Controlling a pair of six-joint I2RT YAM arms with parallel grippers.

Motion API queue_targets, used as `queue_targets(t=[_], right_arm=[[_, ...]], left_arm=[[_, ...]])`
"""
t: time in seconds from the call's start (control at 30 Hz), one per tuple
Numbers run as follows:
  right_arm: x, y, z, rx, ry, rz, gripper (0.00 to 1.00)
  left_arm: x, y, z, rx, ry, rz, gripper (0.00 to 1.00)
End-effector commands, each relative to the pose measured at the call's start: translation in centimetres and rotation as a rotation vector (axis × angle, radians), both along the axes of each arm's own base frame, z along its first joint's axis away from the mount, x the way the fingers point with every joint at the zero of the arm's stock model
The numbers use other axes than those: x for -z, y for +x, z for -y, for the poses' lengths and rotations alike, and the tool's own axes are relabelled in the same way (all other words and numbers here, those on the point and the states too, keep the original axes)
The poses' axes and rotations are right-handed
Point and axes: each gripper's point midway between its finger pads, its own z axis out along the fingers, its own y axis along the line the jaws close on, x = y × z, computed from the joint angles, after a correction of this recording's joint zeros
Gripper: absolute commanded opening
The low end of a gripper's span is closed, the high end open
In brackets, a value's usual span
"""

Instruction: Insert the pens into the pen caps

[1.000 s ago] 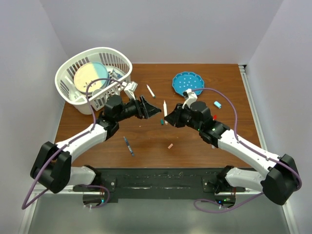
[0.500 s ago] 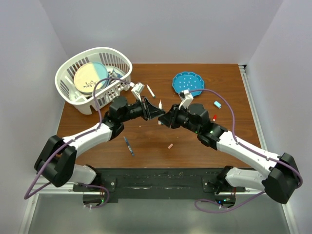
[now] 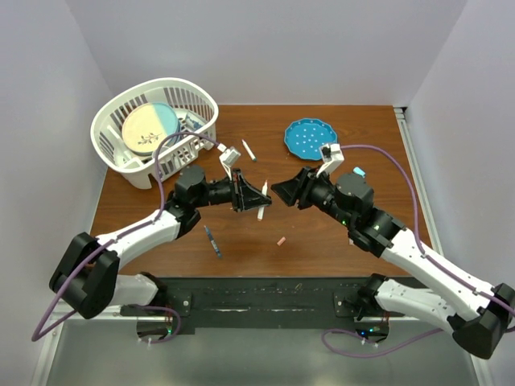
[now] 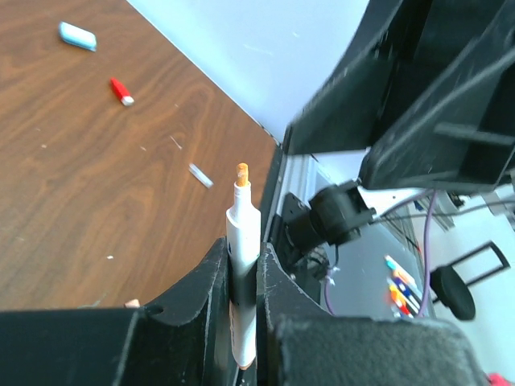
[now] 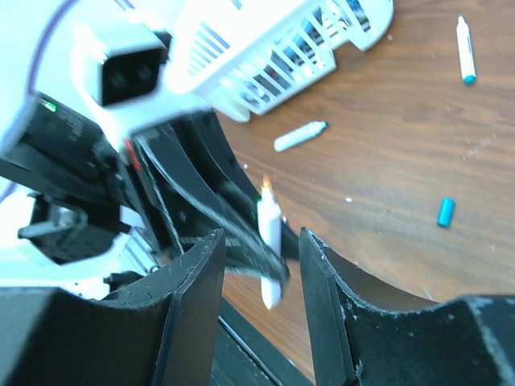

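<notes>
My left gripper [image 3: 261, 199] is shut on a white pen [image 3: 263, 203] with an orange tip, holding it above the middle of the table. In the left wrist view the pen [image 4: 241, 241] stands clamped between the fingers of that gripper [image 4: 241, 251], orange tip up. My right gripper [image 3: 278, 190] faces it from the right, open and empty. In the right wrist view that gripper [image 5: 259, 237] frames the held pen [image 5: 269, 233] without touching it. On the table lie a dark blue pen [image 3: 212, 240], another white pen [image 3: 249, 150], a salmon pen cap [image 3: 281, 240] and a light blue pen cap [image 3: 359, 171].
A white basket [image 3: 121, 157] holding a round plate stands at the back left. A blue dotted plate [image 3: 310, 137] lies at the back centre. The left wrist view shows a red cap [image 4: 121, 91] and a light blue cap [image 4: 78, 35]. A teal cap [image 5: 445, 211] lies near the right fingers.
The white pen has passed from my right gripper to my left. The left jaws shut on it; the right jaws opened and rose.
</notes>
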Motion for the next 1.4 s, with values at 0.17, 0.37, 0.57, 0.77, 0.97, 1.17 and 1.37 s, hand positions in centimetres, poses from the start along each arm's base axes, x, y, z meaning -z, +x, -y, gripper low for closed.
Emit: queue_targets(t=[0.17,0.37,0.57,0.77,0.97,1.17,1.37], right_arm=[[-2.1,0.6,-1.1,-0.011,0.036,0.012,0.46],[-0.8,0.5,-2.3,-0.055,0.031,-0.032,0.42],[0.3,0.4,-2.8,-0.075,0.034,-0.064,0.36],[0.9,0.2,-3.7,-0.115,0.04,-0.081,0.33],[1.7,0.1,-3.7,-0.12,0.031,-0.098,0.21],[-0.2,0.6,-2.5,-0.056,0.031,-0.049,0.0],[-2.7,0.6,-1.9,-0.038,0.037,-0.025,0.0]], left_arm=[[-2.3,-2.3,0.0,0.121,-0.06,0.099,0.0],[-2.4,-2.4,0.1,0.128,-0.077,0.088,0.0],[-2.4,-2.4,0.2,0.136,-0.086,0.077,0.0],[-2.4,-2.3,0.4,0.146,-0.094,0.066,0.0],[-2.7,-2.2,0.5,0.15,-0.099,0.065,0.0],[-2.0,-2.6,0.3,0.158,-0.085,0.057,0.36],[-0.8,-3.5,-0.2,0.168,-0.069,0.039,0.5]])
